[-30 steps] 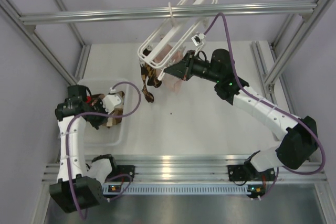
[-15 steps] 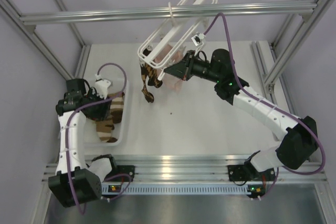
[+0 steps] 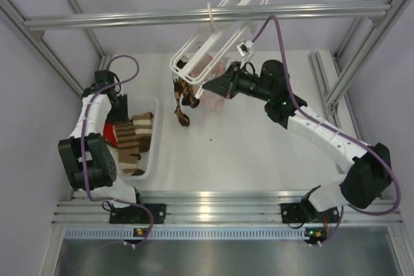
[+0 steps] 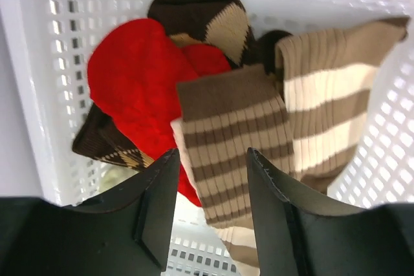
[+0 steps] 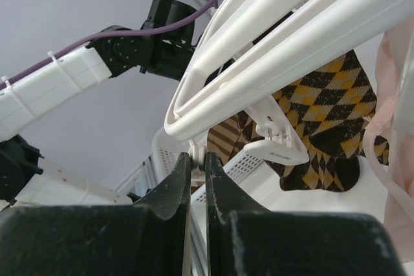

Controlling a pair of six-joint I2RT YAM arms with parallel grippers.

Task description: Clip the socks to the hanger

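Two striped brown and cream socks (image 4: 236,127) lie in the white basket (image 4: 35,88) with a red sock (image 4: 132,75) and dark argyle socks. My left gripper (image 4: 210,159) is open and empty just above the striped socks; in the top view it (image 3: 118,109) hovers over the basket's back end. The white hanger (image 3: 217,33) hangs tilted from the grey rail. My right gripper (image 5: 198,156) is shut on a small clip at the hanger's (image 5: 291,30) lower end, and in the top view it (image 3: 208,85) is there too. A brown argyle sock (image 3: 183,98) hangs clipped beside it.
The grey aluminium rail (image 3: 207,16) crosses the top of the workspace, with frame posts at both sides. Pale pink socks (image 3: 217,100) hang from the hanger behind my right gripper. Another white clip (image 5: 278,147) hangs to the right of the held one. The basket (image 3: 152,153) sits at the table's left.
My left arm has swung from over the basket's middle down toward the back left, uncovering the striped socks. The right arm and hanger have not moved.
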